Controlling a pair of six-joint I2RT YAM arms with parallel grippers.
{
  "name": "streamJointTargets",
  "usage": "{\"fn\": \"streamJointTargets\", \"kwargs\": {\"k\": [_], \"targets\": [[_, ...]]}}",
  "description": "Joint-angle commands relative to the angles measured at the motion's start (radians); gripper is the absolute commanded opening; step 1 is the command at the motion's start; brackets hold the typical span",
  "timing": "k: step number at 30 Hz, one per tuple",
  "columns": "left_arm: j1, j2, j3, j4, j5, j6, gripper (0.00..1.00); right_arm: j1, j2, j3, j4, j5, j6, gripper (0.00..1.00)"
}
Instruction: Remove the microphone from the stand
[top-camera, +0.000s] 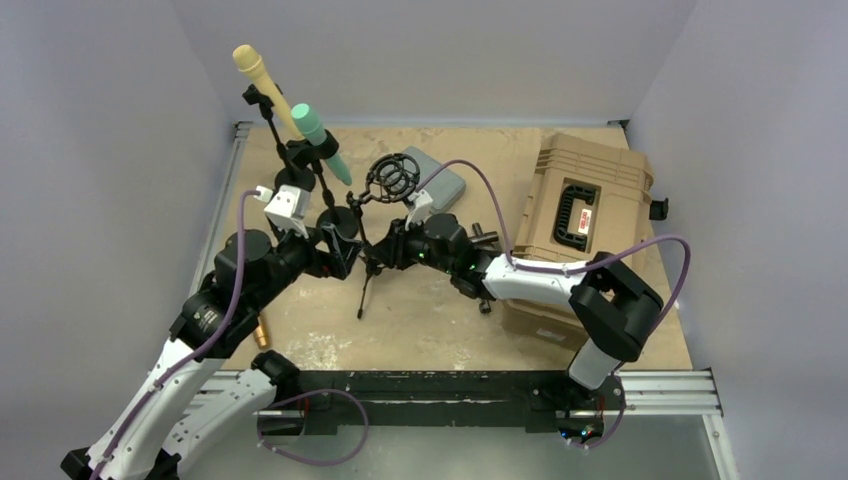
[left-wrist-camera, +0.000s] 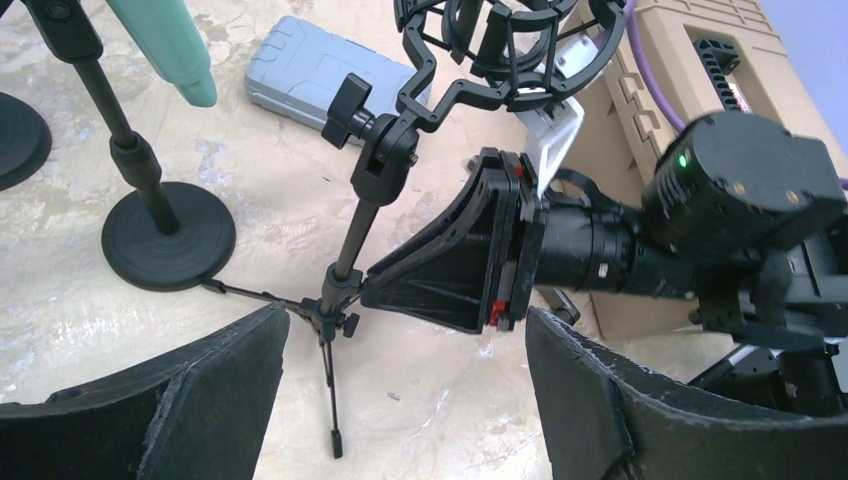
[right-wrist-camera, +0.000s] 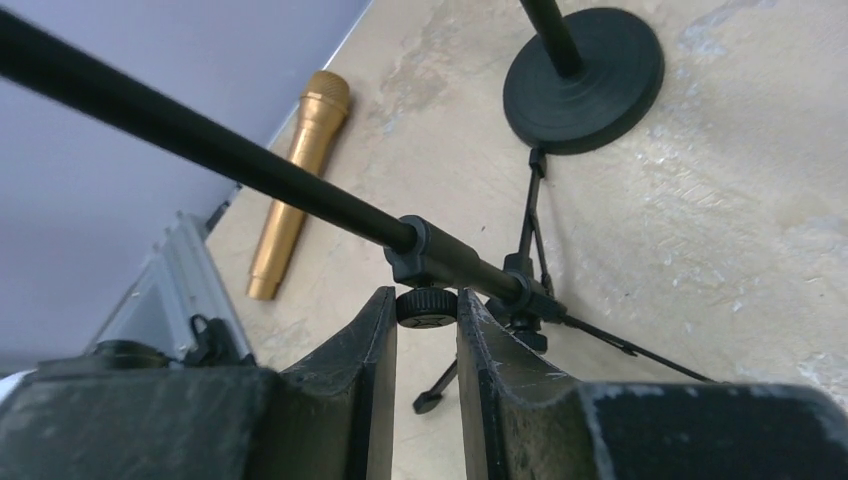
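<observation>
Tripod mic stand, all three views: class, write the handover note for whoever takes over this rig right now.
Left gripper: open, empty, facing the tripod stand.
Right gripper: closed on the tripod stand's pole at its clamp knob.
Done, it seems: the shock mount on top is empty, and a gold microphone lies on the table near the left edge.
Cream microphone and green microphone sit in round-base stands.
To do: if those count, lift them out; otherwise release the stand.

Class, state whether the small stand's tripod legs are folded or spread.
Spread: the stand has tripod legs splayed from the hub, feet apart on the table.
</observation>
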Motion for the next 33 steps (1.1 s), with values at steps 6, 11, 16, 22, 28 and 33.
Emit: {"fn": "streamJointTargets", "kwargs": {"k": [6, 11, 16, 22, 28, 33], "targets": [[0.004, -0.033, -0.012, 0.01, -0.045, 0.025, 0.86, 0.138, -0.015, -0.074, -0.003, 0.497, -0.269, 0.0], [0.003, -0.019, 0.002, 0.006, -0.041, 0.024, 0.86, 0.161, 0.009, -0.048, -0.046, 0.623, -0.366, 0.0], [0.004, 0.074, 0.071, -0.037, -0.04, 0.024, 0.84, 0.168, 0.002, -0.065, -0.016, 0.629, -0.463, 0.0], [0.078, 0.143, 0.136, -0.034, 0.029, -0.035, 0.82, 0.206, 0.021, -0.052, 0.01, 0.767, -0.654, 0.0], [0.144, 0.146, 0.14, 0.019, 0.185, -0.079, 0.81, 0.228, -0.004, -0.074, 0.037, 0.777, -0.703, 0.0], [0.144, 0.123, 0.13, 0.01, 0.182, -0.083, 0.81, 0.228, -0.04, -0.088, 0.032, 0.696, -0.671, 0.0]]}}
